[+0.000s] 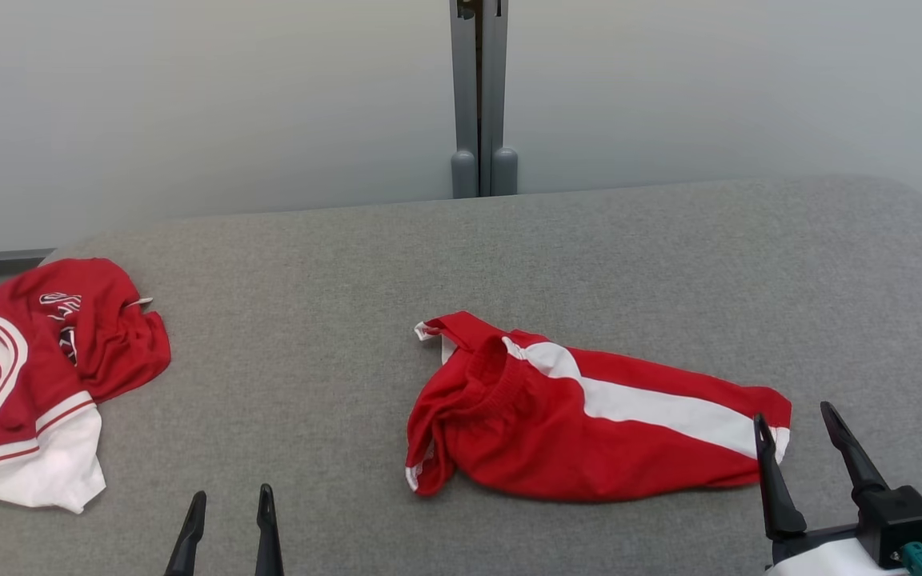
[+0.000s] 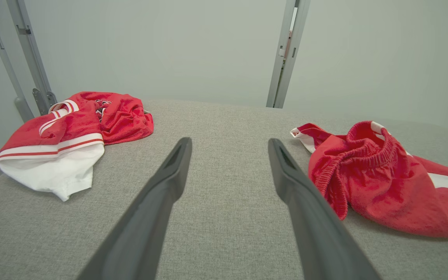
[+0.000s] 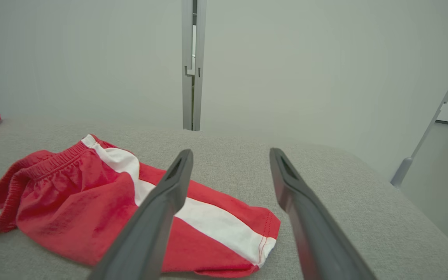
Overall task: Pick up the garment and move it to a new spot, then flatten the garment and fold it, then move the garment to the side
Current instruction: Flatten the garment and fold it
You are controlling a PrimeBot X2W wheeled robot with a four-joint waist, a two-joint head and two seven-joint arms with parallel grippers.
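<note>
Lying crumpled at nine o'clock by the left edge of the grey table (image 1: 461, 256), a red-and-white jersey (image 1: 37, 376) is showing white lettering (image 1: 61, 304) too creased to read. The left gripper (image 1: 232, 494) is hovering at seven o'clock, jaws released, holding nothing. The red shorts (image 1: 589, 424) are resting near centre, with bare surface around them. The right gripper (image 1: 793, 412) is standing at four o'clock beside their hem, jaws spread, holding nothing.

Red shorts (image 1: 589, 448) with a broad white side stripe lie rumpled and unfolded on the grey table (image 1: 461, 256), right of centre. The elastic waistband bunches up at the left end, and the leg hem trails off right.
</note>
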